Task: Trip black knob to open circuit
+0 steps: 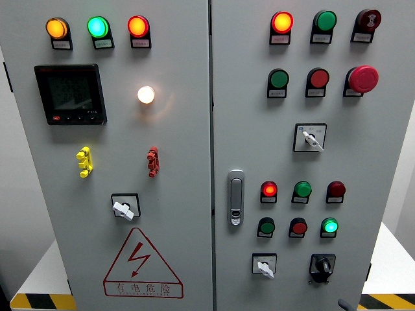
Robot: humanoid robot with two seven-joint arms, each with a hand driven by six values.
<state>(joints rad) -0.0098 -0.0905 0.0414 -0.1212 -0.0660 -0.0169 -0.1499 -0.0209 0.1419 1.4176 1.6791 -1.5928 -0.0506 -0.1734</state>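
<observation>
We see a pale grey cabinet (181, 194) with two doors. At its top left glow an amber lamp (56, 28), a green lamp (97, 26) and a red-orange lamp (137, 26); below them sits a black meter (70, 94), with a warm white light (146, 94) to its right. Lower on that door are a yellow clip (84, 162), a red clip (153, 162) and a red-outlined warning triangle (142, 264) with a red bolt. On the right door we note a crimson mushroom button (363, 78), a chrome handle (236, 197) and, near the bottom, the black knob (322, 265). Yellow-and-black stripes (35, 302) mark the floor at the cabinet's foot.

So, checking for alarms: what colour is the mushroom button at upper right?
Red, clearest in the head view.
</observation>
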